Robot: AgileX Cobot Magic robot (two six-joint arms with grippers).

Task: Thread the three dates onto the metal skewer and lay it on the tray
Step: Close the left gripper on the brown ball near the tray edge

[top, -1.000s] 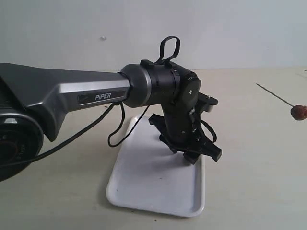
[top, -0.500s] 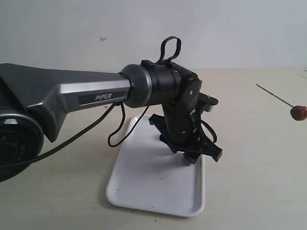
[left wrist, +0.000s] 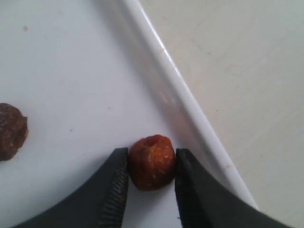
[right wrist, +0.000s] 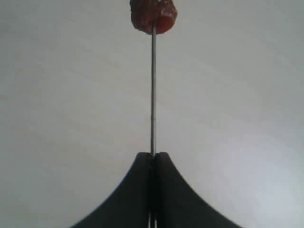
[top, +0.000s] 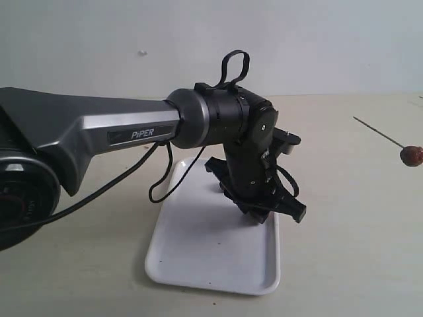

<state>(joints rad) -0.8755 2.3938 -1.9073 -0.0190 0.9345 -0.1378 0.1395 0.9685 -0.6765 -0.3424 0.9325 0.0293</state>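
Observation:
My left gripper (left wrist: pixel 152 154) is shut on a reddish-brown date (left wrist: pixel 152 164), both jaws pressing its sides just inside the white tray's rim (left wrist: pixel 183 97). A second date (left wrist: pixel 10 131) lies on the tray floor off to one side. In the exterior view the left gripper (top: pixel 259 212) reaches down over the tray (top: pixel 198 264) and hides both dates. My right gripper (right wrist: pixel 153 156) is shut on the thin metal skewer (right wrist: pixel 153 85), which carries the third date (right wrist: pixel 153 14) near its far end. The skewer (top: pixel 380 131) and that date (top: pixel 411 155) show at the exterior view's right edge.
The large grey left arm (top: pixel 99 132) and its black cable (top: pixel 158 191) hang over the tray's left side. Beige tabletop (top: pixel 344 218) lies between the tray and the skewer. A pale wall (top: pixel 297 46) stands behind the table.
The tray has slid slightly to the left beneath the left gripper, whose fingers have shifted a little. The skewer and its date have not moved.

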